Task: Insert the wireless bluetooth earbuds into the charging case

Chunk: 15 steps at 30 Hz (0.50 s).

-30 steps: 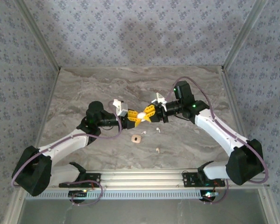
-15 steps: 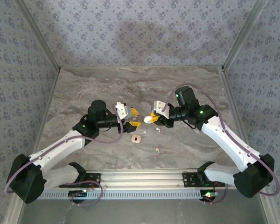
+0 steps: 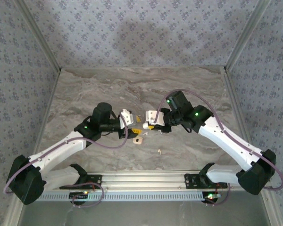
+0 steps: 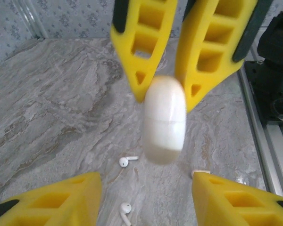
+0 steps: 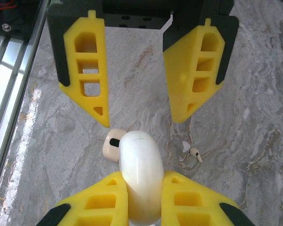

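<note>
Right wrist view: my right pincer [image 5: 141, 181] is clamped on the glossy white oval charging case [image 5: 140, 160], held above the marbled grey counter [image 5: 254, 94]. Just beyond lie a small beige puck with a dark slot [image 5: 112, 145] and a tiny whitish plastic earbud [image 5: 196, 154]. Farther on, the left pincer [image 5: 141, 117] is spread apart, holding nothing.

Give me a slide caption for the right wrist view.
Right gripper shut on the white case, open left gripper facing it, earbud on the table below.
</note>
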Tool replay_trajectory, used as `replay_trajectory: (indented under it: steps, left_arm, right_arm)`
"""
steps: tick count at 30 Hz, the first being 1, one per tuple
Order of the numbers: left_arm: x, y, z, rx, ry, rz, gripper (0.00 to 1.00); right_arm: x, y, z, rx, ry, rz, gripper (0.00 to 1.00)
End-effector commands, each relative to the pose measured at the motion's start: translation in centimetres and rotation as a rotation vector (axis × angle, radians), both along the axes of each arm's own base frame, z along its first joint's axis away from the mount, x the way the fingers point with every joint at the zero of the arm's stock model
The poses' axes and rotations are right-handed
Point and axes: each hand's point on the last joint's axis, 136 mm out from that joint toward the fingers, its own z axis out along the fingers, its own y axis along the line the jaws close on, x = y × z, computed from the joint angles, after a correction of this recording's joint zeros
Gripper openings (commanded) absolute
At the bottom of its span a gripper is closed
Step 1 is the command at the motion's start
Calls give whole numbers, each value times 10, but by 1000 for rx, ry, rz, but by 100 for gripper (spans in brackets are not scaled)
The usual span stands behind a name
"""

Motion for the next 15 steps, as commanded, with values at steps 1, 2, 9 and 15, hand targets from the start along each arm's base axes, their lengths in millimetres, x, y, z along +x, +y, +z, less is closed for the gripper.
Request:
replay_trajectory:
  steps: [1, 2, 9, 15]
  left_arm:
    - [-10, -7, 13, -18, -20, -76, 54]
    - [-11, -7, 13, -21, -18, -84, 54]
    - [-13, -9, 10, -9, 4, -97, 48]
    - [-15, -10, 7, -3, 8, -111, 45]
  right_arm:
    - [-5, 10, 8, 23, -7, 60, 17]
    - [-7, 12, 7, 24, 1, 68, 17]
    - [-7, 26, 20, 66, -8, 109, 17]
    - [-9, 28, 22, 77, -6, 122, 17]
